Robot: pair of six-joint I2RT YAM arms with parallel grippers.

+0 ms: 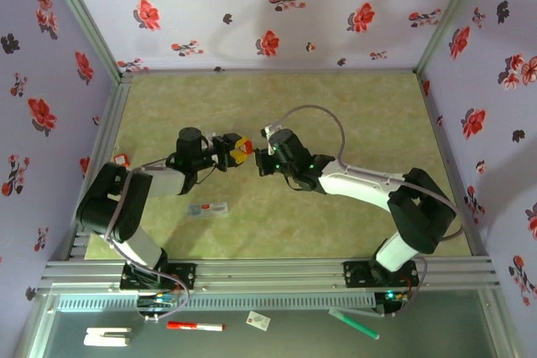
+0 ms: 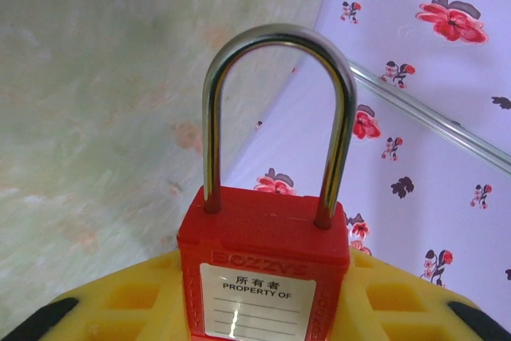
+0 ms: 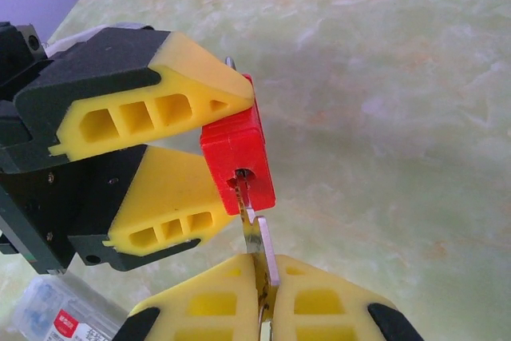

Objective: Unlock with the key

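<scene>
The left gripper [image 3: 226, 146] was clamped on the red padlock [image 3: 236, 154], while the right gripper [image 3: 264, 279], pinched together on the key [image 3: 259, 237], presented its tip at the keyhole, above the bench [image 3: 383, 77].

the left gripper [image 1: 241, 151] and right gripper [image 1: 262, 161] meet tip to tip at mid-table, a red padlock [image 1: 245, 146] between the left one's yellow fingers. a small clear packet [image 1: 208, 208] lies on the table [image 1: 352, 115] near the left arm.
</scene>
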